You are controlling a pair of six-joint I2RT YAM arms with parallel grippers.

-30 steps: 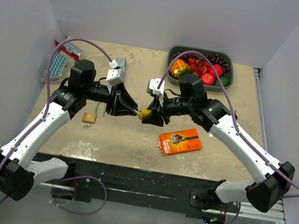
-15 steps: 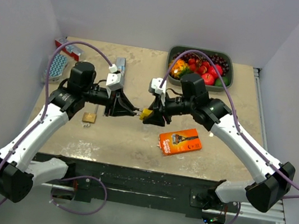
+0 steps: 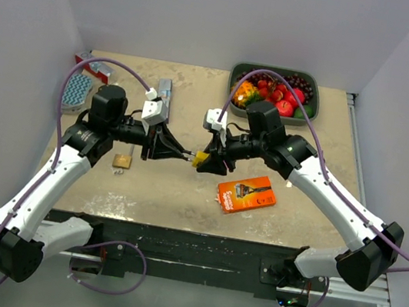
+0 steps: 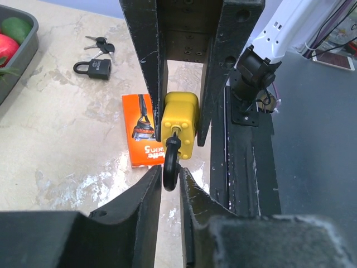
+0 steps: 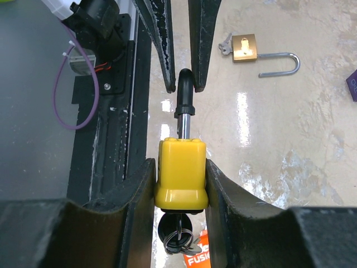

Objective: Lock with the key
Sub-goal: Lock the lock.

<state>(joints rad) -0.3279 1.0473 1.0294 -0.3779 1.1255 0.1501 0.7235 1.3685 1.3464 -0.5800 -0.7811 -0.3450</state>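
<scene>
Yellow padlock (image 5: 179, 178) in right end effector (image 5: 180, 164), shackle (image 4: 170, 162) between left fingers (image 4: 144, 206).

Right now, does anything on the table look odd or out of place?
The brass padlock lies open on the table. The yellow padlock in the right gripper also has its shackle raised, inside the left gripper. Nothing looks spilled or damaged.

Robotics lab test cell — blank white walls (image 3: 211, 14), stone-look tabletop (image 3: 167, 194), purple cables (image 3: 106, 61), aluminium rail (image 3: 353, 138)
</scene>
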